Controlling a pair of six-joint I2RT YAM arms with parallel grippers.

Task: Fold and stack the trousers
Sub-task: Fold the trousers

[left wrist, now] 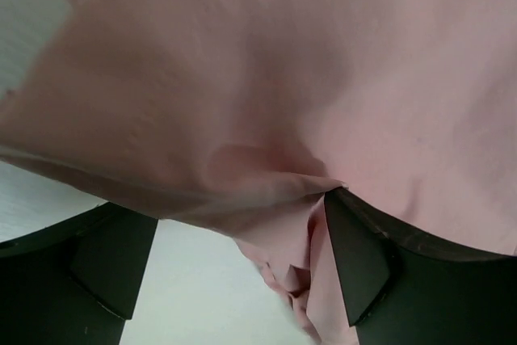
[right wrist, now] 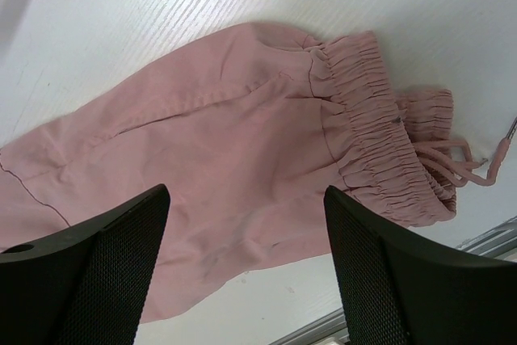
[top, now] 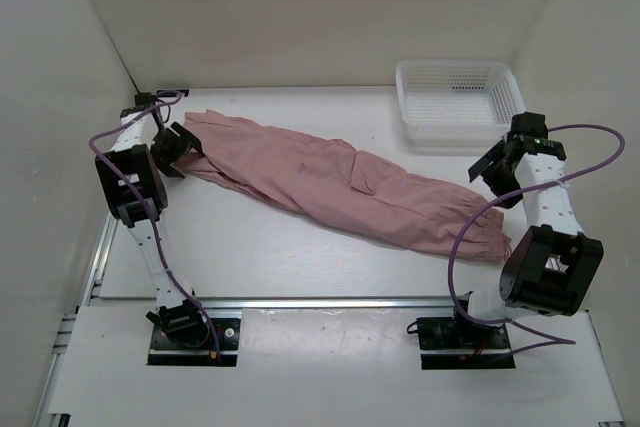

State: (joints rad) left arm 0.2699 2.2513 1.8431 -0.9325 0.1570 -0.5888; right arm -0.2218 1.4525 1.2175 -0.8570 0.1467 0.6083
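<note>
The trousers (top: 340,187) lie spread in 1 long diagonal band on the table (top: 280,257), from the far left corner down toward the near right, with the thigh pocket (top: 366,183) facing up near the middle. We judge that this stretched layout puts 1 end within reach of each arm, so both ends could be lifted together for a first fold.

At the far-left end the left gripper (top: 178,147) is right on the cloth. In its wrist view pink fabric fills the frame and a folded edge touches 1 of its fingers (left wrist: 363,264). The jaws stand apart with bare table showing between them, so we read them as parted and not yet clamped.

The right gripper (top: 495,165) hovers above the near-right end, jaws wide and holding nothing. Below it we see the gathered elastic band (right wrist: 380,143) and loose drawstrings (right wrist: 460,163) trailing toward the table edge.

The white mesh basket (top: 452,131) stands in the far right corner, near the right arm but apart from the cloth. We judge that it could crowd that arm's sweep. The metal rail (top: 330,301) along the near edge lies close to the drawstrings, which might snag there. The left wall stands close behind the left arm.
</note>
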